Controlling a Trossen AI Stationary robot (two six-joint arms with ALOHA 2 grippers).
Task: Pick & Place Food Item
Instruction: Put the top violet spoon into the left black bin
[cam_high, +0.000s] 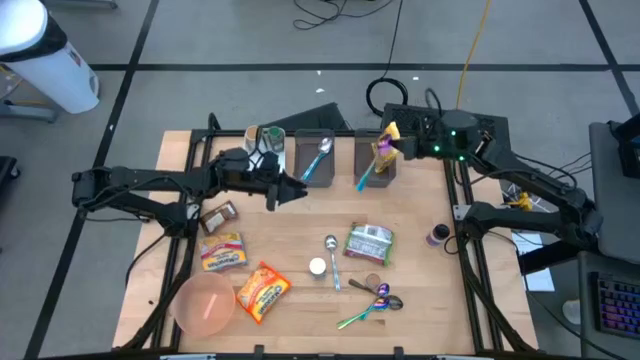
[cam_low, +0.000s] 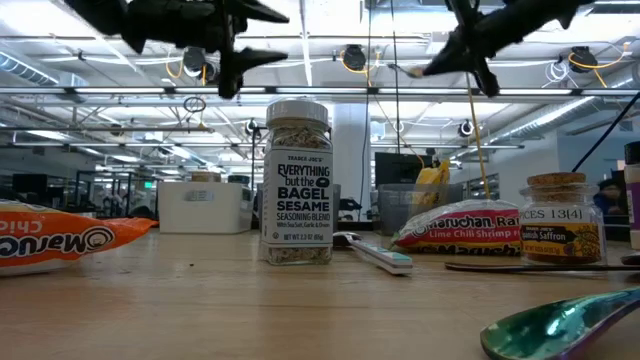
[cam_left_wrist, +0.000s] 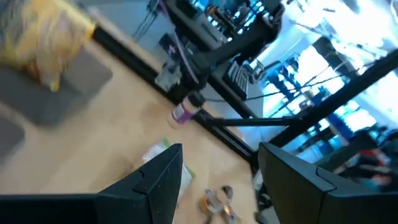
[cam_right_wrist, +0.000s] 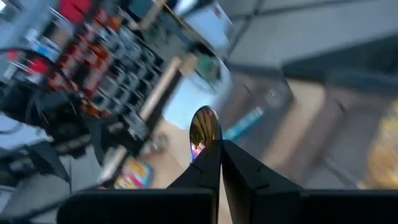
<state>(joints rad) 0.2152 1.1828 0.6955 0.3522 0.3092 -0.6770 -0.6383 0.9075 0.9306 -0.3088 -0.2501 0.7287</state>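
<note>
A wooden tabletop (cam_high: 420, 290) framed by black rails sits on a grey tiled floor; its near right corner and middle strip lie bare. Along the far edge stand grey bins (cam_high: 318, 158), one holding a spoon, another a yellow snack bag (cam_high: 385, 148). The right gripper (cam_high: 400, 143) hangs over that bag, fingers pressed together on a spoon handle (cam_right_wrist: 204, 129). The left gripper (cam_high: 298, 190) hovers mid-table just in front of the bins, fingers spread, holding nothing. Noodle packets (cam_high: 262, 290), a pink bowl (cam_high: 205, 305) and a green packet (cam_high: 369, 243) crowd the near half.
</note>
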